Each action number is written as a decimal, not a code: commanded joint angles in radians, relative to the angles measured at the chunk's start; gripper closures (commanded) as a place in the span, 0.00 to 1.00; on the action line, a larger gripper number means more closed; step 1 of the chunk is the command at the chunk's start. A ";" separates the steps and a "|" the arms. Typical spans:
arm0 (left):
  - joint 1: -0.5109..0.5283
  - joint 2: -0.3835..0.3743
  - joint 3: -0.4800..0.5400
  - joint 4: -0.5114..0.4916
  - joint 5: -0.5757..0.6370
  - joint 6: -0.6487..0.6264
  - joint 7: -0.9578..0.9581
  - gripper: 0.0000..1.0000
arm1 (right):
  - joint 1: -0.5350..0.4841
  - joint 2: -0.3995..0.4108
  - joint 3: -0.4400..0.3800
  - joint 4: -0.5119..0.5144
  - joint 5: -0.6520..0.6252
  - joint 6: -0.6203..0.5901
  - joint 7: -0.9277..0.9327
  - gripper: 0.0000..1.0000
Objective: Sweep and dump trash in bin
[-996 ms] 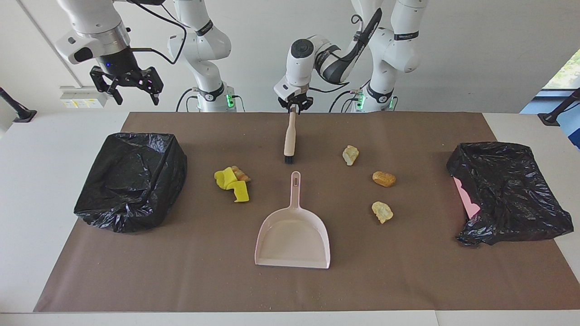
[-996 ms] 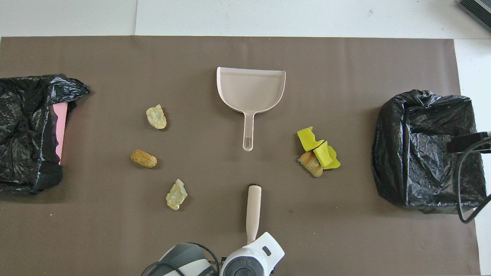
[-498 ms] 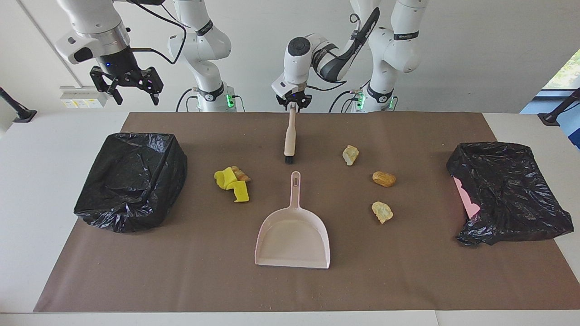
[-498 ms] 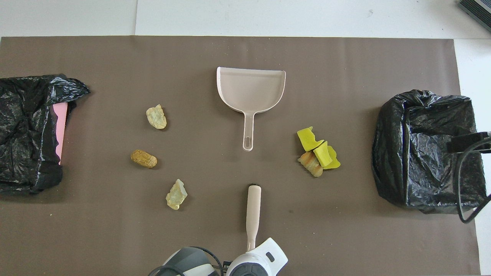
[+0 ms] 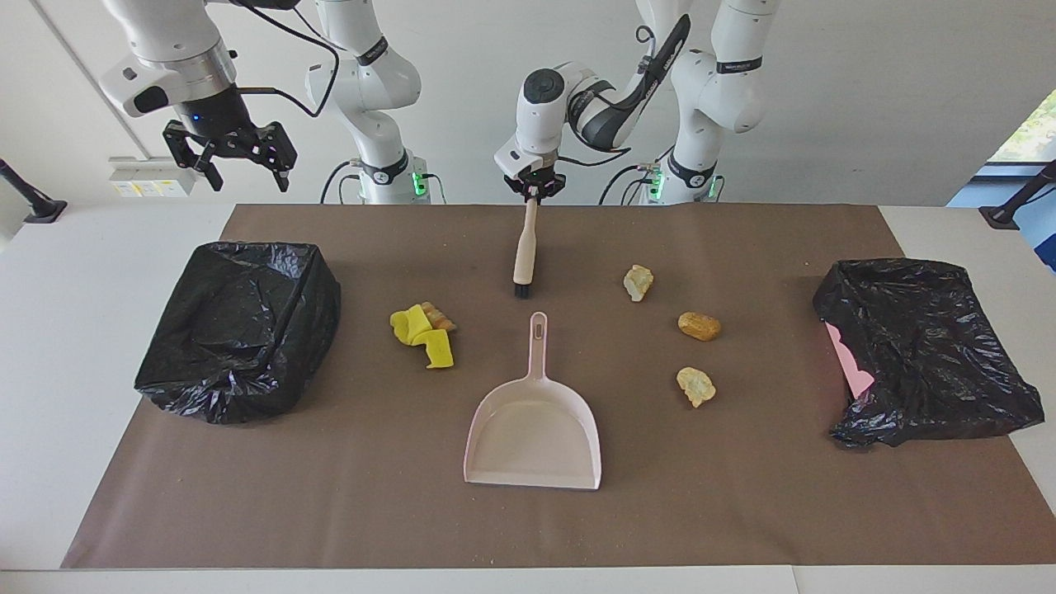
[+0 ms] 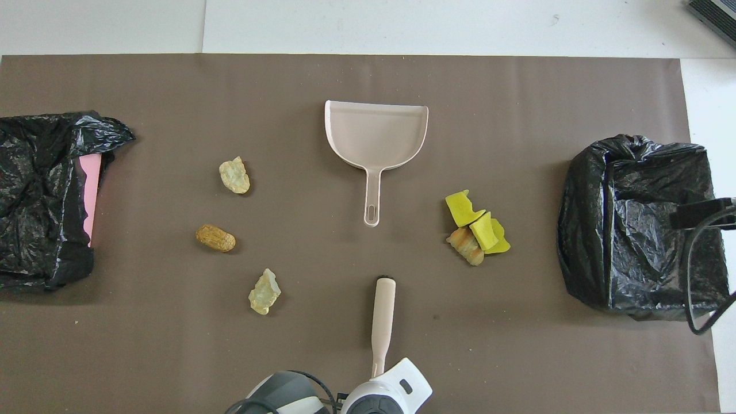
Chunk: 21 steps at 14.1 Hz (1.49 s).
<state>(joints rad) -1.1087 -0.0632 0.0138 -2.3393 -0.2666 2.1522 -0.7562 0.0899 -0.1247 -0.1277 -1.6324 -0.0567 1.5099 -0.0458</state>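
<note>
Trash (image 5: pixel 422 334) sits loose on my brown mat (image 5: pixel 528 528): three crusty tan lumps toward the left arm's end, a yellow spongy cluster toward the right's. Left gripper (image 5: pixel 535 190) is clamped on the brush (image 5: pixel 523 252) handle. Right gripper (image 5: pixel 231 157) hangs spread over the right-hand bin. Two black-bagged bins (image 5: pixel 239 330), one smooth dustpan (image 5: pixel 534 433).

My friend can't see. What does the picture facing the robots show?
The left gripper is shut on a brush handle, above a dustpan. Yellow and tan trash lies on a brown mat between two black bins; the right gripper waits open.
</note>
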 commanded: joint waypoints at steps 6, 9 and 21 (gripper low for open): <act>0.314 -0.102 0.015 0.078 0.193 -0.282 0.009 1.00 | 0.034 -0.010 0.052 -0.032 0.020 0.012 0.111 0.00; 0.520 -0.090 0.017 0.165 0.265 -0.272 0.162 1.00 | 0.137 0.066 0.083 -0.030 0.057 0.093 0.285 0.00; 0.912 0.265 0.020 0.446 0.368 -0.132 0.984 1.00 | 0.459 0.580 0.086 0.069 0.133 0.624 0.759 0.00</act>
<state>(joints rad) -0.2275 0.1739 0.0470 -1.9215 0.0787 2.0197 0.1242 0.5359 0.3774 -0.0354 -1.6424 0.0566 2.1121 0.6634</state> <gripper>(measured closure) 0.736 0.000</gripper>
